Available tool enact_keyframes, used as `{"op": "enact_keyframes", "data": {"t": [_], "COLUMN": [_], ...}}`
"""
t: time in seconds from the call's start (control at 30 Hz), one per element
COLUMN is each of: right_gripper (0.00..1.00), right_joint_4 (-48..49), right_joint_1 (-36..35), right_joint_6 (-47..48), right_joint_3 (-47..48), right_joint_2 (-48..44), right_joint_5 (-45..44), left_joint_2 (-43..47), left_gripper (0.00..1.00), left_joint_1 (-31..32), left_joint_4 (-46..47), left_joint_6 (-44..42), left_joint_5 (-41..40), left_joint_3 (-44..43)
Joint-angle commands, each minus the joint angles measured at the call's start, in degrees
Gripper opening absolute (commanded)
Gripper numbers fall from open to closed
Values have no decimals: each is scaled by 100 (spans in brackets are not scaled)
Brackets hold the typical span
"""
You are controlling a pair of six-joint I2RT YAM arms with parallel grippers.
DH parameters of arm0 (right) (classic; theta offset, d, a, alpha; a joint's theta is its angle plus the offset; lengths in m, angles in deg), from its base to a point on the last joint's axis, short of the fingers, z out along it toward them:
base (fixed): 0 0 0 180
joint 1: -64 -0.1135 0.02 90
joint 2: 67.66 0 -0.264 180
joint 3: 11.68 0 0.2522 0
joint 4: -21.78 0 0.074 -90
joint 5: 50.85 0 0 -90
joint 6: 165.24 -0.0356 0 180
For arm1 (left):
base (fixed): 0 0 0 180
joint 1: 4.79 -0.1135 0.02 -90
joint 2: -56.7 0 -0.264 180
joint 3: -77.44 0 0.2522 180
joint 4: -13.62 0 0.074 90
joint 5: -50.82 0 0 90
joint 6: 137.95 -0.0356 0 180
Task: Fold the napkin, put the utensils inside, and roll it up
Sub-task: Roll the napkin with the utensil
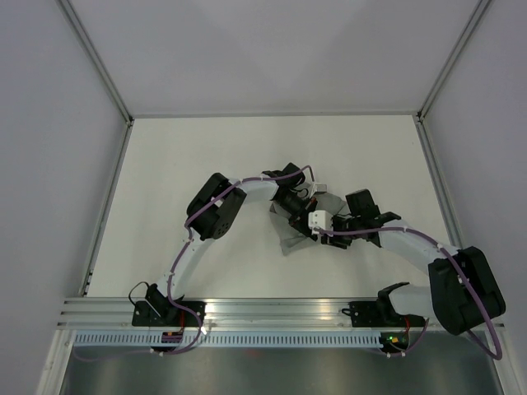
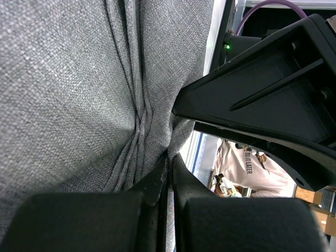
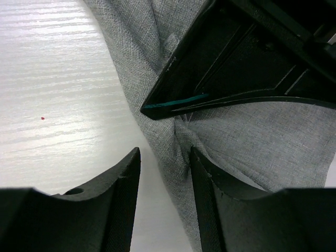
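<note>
Right claw (image 3: 165, 152): spread, straddling napkin (image 3: 252, 136) edge.
Left claw (image 2: 169, 160): pressed together, pinching bunched napkin.
Left arm (image 1: 216, 210), right arm (image 1: 428, 255): two, bent inward, meeting mid-table (image 1: 165, 164).
Napkin: one.

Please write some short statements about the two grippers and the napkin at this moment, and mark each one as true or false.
1. The left gripper is shut on the napkin. True.
2. The right gripper is shut tight. False: its jaws stand apart.
3. The napkin lies flat and smooth. False: the cloth bunches into creases at the left gripper.
4. Both grippers meet at the napkin, which rests partly on the table. True.
</note>
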Motion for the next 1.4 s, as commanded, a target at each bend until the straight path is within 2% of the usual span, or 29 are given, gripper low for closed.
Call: {"op": "enact_keyframes", "data": {"t": [0.0,0.03,0.07,0.13,0.2,0.23,0.43,0.47,0.6,0.77,0.97,1.13,1.23,1.27,1.37], "right_gripper": [49,48,38,29,24,17,1,0,0,1,0,1,0,0,0], "right_joint_4": [4,-57,-109,-259,-408,-470,-1084,-1242,-1576,-2183,-3245,-3985,-4293,-4381,-4592], "right_joint_1": [-14,-14,-14,-14,-14,-14,-14,-5,4,117,504,777,909,952,1032], "right_joint_6": [38,46,64,99,99,108,169,187,170,231,433,618,644,618,548], "right_joint_3": [180,267,312,426,505,584,988,1041,1330,1840,2640,3440,3792,3862,4248], "right_joint_2": [274,318,362,503,625,670,1118,1214,1478,2058,2979,3798,4255,4456,4834], "right_joint_5": [20,37,38,38,38,29,90,99,125,292,784,1075,1162,1206,1285], "left_joint_2": [-282,-282,-273,-238,-177,-133,429,535,1079,2002,3469,4594,5219,5290,5326], "left_gripper": [2,2,2,4,8,10,24,27,30,32,32,33,36,38,40], "left_joint_1": [-45,-45,-45,-36,-36,-45,-194,-229,-405,-537,-651,-476,94,279,1148], "left_joint_4": [-179,-187,-179,-144,-56,144,1427,2030,3386,4653,6332,7010,7028,7002,7063], "left_joint_6": [239,239,239,292,423,502,1608,1993,2724,3323,3816,3097,1746,959,-519], "left_joint_5": [-1000,-1009,-1018,-1044,-1132,-1184,-1466,-1545,-1842,-2677,-4810,-6245,-7361,-7816,-8434], "left_joint_3": [-64,-81,-82,-82,-29,6,638,770,1577,2465,4275,5480,5728,5702,5571]}}
